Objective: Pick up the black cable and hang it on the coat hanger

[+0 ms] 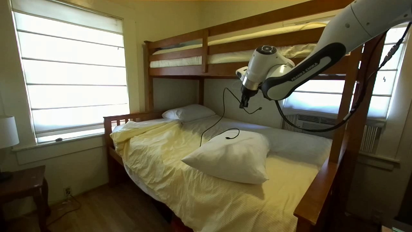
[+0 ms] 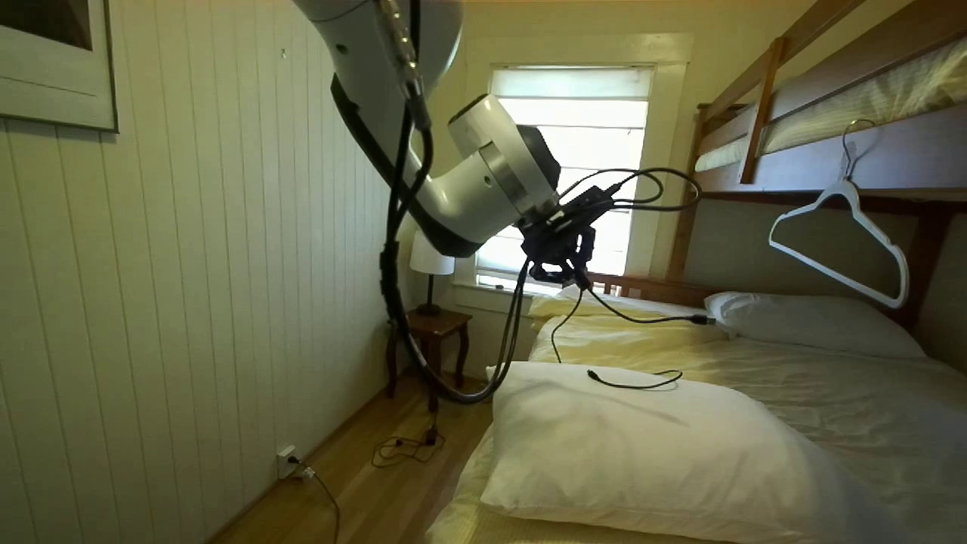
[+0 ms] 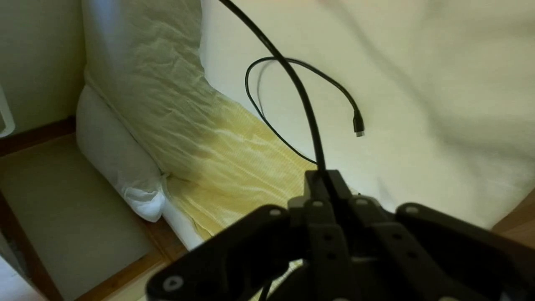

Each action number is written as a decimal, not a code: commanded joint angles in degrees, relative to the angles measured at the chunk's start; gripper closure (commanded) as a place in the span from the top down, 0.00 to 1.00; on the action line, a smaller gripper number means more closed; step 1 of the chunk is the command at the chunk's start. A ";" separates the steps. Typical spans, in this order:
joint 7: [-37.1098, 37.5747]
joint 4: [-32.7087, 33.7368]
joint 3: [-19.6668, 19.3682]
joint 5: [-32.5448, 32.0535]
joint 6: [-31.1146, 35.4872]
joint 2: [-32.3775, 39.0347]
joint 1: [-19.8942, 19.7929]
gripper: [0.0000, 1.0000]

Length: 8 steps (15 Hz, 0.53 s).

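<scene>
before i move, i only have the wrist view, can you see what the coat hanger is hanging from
Observer: Yes, in an exterior view the coat hanger hangs from the upper bunk's side rail.
Operator: ok, and is there a loose end outside my picture
Observer: There is: in both exterior views a plug end of the black cable juts out in midair, off to one side of the gripper.
</scene>
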 commanded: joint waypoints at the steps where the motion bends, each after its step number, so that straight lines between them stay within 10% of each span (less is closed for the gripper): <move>1: 1.54 0.80 0.72 0.94 -0.69 0.40 -0.03 0.01; 8: 11.42 13.45 -3.56 -1.60 2.05 0.80 -1.85 0.01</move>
